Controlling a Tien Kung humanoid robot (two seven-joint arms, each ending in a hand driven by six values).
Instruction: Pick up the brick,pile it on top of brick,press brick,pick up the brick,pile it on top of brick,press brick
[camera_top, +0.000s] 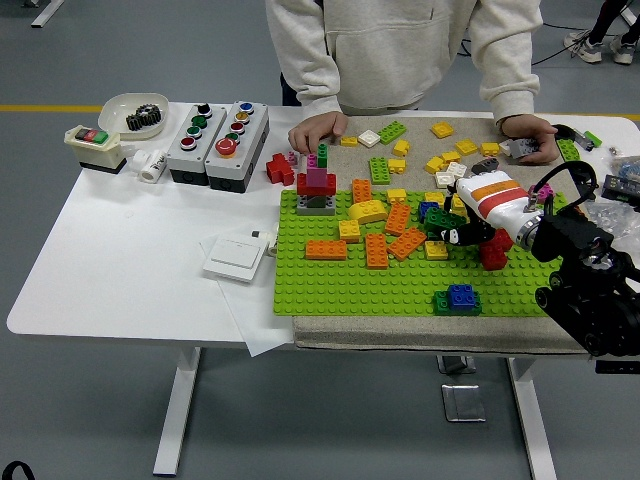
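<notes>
My right hand (458, 233), black with a white and orange forearm cover, sits low over the right part of the green baseplate (340, 285). Its dark fingers curl around a dark green brick (440, 221) that rests among yellow and blue bricks. A red brick (494, 251) lies just under the wrist. A blue brick stacked on a green one (458, 298) stands near the plate's front edge. Orange bricks (377, 250) lie mid-plate, and a red, pink and green tower (317, 183) stands at the back left. My left arm is out of sight.
A person stands at the far side, one hand (318, 130) resting by the tower, the other (532, 142) holding a grey brick at the back right. Loose yellow and green bricks (440, 160) lie behind the plate. Button boxes (217, 131), a bowl (133, 112) and a white switch (236, 259) sit to the left.
</notes>
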